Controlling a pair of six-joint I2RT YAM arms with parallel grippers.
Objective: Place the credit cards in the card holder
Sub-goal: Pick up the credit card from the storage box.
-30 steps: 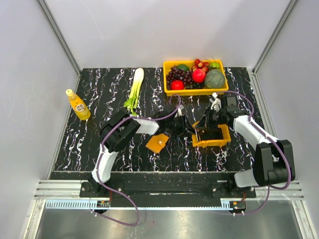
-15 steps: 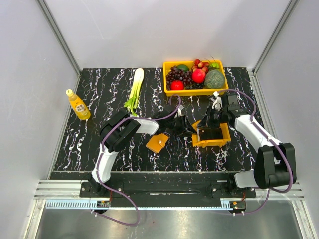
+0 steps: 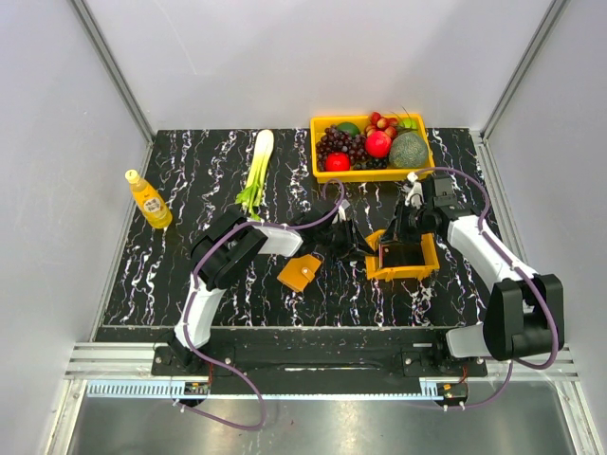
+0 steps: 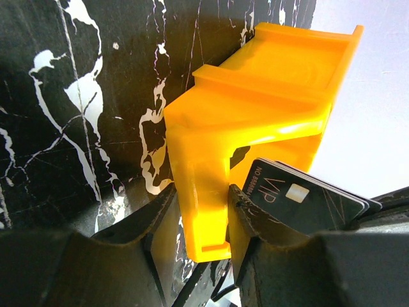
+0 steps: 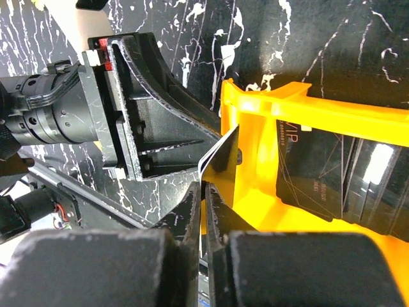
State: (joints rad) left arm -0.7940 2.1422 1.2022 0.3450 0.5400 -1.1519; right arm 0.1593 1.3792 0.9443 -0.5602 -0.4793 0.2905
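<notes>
You have two robot arms here, the left arm (image 3: 226,254) and the right arm (image 3: 479,246). You have one flat orange card holder (image 3: 302,273) and one small orange tray (image 3: 406,274). In the tray I count at least three dark cards (image 5: 307,182), packed so close that you can't be sure of the number. One more card (image 5: 222,157) stands at the tray's edge. There is one yellow basket (image 3: 372,175), one yellow bottle (image 3: 149,200) and one long green leek (image 3: 256,171). In the basket you get one bunch of dark grapes (image 3: 337,142), two big red fruits (image 3: 378,144) and one big grey-green fruit (image 3: 409,150). The little red ones are too small to count.
</notes>
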